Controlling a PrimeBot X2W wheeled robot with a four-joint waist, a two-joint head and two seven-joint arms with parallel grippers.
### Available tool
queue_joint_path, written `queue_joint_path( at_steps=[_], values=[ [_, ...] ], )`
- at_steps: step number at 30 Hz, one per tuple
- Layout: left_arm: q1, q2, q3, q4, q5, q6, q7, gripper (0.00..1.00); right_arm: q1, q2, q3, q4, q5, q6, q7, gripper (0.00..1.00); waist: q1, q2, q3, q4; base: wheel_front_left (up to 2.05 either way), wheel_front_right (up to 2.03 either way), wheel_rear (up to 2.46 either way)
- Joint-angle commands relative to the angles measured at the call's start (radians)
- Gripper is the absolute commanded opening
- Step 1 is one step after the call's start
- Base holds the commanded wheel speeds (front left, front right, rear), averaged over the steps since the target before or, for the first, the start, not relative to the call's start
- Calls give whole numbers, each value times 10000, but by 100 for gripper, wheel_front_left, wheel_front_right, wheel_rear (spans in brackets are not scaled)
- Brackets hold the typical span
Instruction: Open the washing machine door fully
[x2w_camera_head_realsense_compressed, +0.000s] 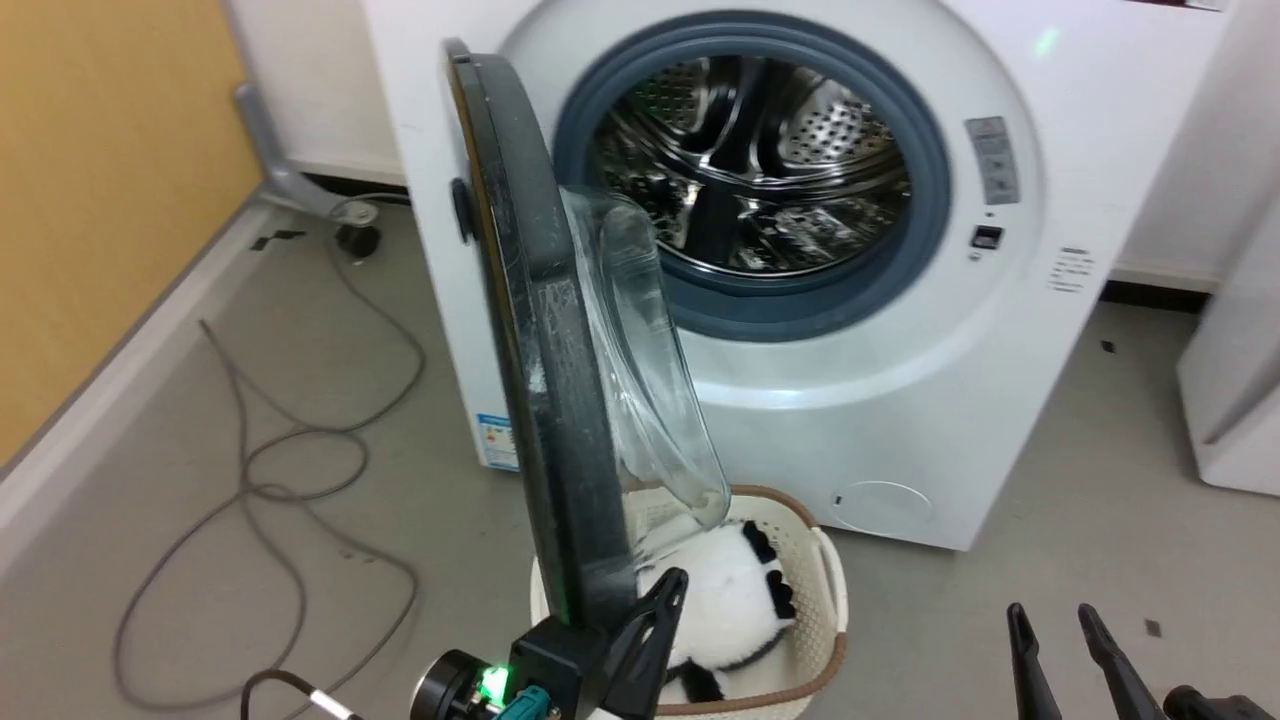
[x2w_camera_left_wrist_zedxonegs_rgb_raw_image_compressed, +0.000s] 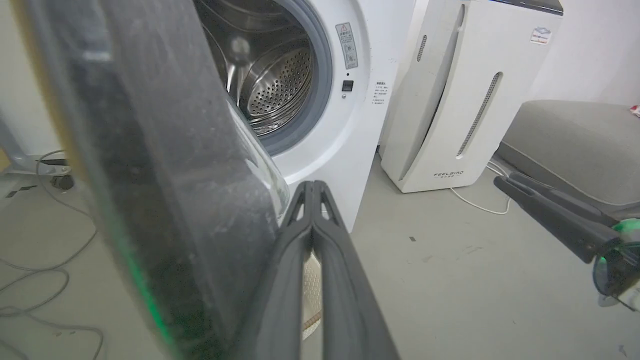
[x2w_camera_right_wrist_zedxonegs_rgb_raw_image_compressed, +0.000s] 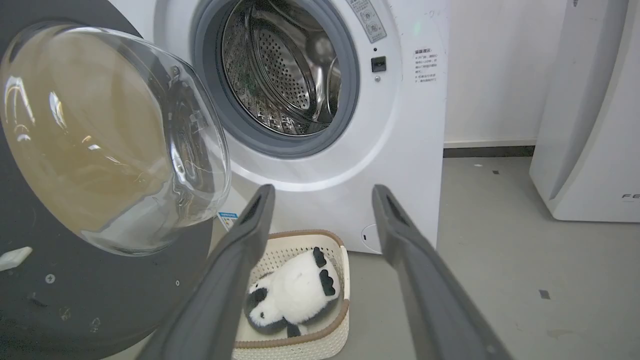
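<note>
The white washing machine stands ahead with its steel drum exposed. The washing machine door is swung out towards me and shows edge-on, its clear glass bowl bulging to the right. My left gripper is shut with nothing between its fingers. It lies close against the inner side of the door's lower rim, fingertips together at the left gripper. My right gripper is open and empty at the lower right, well clear of the door. Between the open right gripper fingers I see the machine front; the door's dark grey inner face is at the left.
A cream basket with a panda plush sits on the floor under the door. Cables loop across the floor at the left by a yellow wall. A white FEELAIR appliance and a grey cushion stand to the right.
</note>
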Motion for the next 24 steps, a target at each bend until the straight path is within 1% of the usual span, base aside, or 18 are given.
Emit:
queue_joint_path(
  at_steps=[1, 15, 20, 24],
  values=[
    [-137, 198, 250, 109, -10, 179, -38, 0, 2, 59, 11, -10, 84, -7, -43, 100, 0, -1, 4, 260, 0, 0, 0],
    [-25, 780, 1194, -179, -244, 612, -161, 0, 30, 153, 97, 27, 92, -7, -43, 100, 0, -1, 28, 1986, 0, 0, 0],
    [-52, 964, 1652, -218, -402, 794, -218, 0, -37, 149, 230, 23, 70, -7, -43, 100, 0, -1, 133, 2425, 0, 0, 0],
    [-71, 1056, 1930, -193, -513, 902, -277, 0, -64, 121, 311, 13, 64, -7, -43, 100, 0, -1, 232, 2607, 0, 0, 0]
  ],
)
